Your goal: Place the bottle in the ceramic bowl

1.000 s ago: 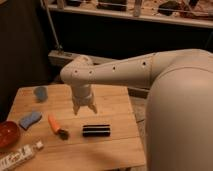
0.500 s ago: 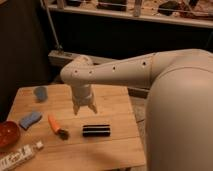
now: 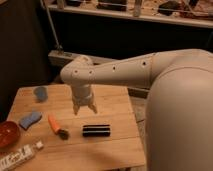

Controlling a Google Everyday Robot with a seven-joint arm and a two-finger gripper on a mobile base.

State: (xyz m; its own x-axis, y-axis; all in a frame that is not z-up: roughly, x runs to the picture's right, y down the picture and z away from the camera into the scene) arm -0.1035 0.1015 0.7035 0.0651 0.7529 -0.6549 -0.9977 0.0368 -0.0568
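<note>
You'll note the round reddish-orange glazed ceramic bowl (image 3: 7, 134) cut by the left edge, the slim translucent-white plastic bottle (image 3: 16, 156) running off that same edge with its label markings unreadable, and the bulky white arm (image 3: 175, 100) cropped right and below, its gripper (image 3: 85, 110) hanging over mid-table.

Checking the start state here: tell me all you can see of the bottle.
The bottle is slim, whitish plastic by the look, with a white cap and a dark-printed label. It lies on its side at the table's near left corner, cap end toward the right, its base cut off by the frame edge. It rests on the wood just in front of the bowl; contact between them cannot be told. The gripper hangs open above the table's middle, well clear of it.
</note>
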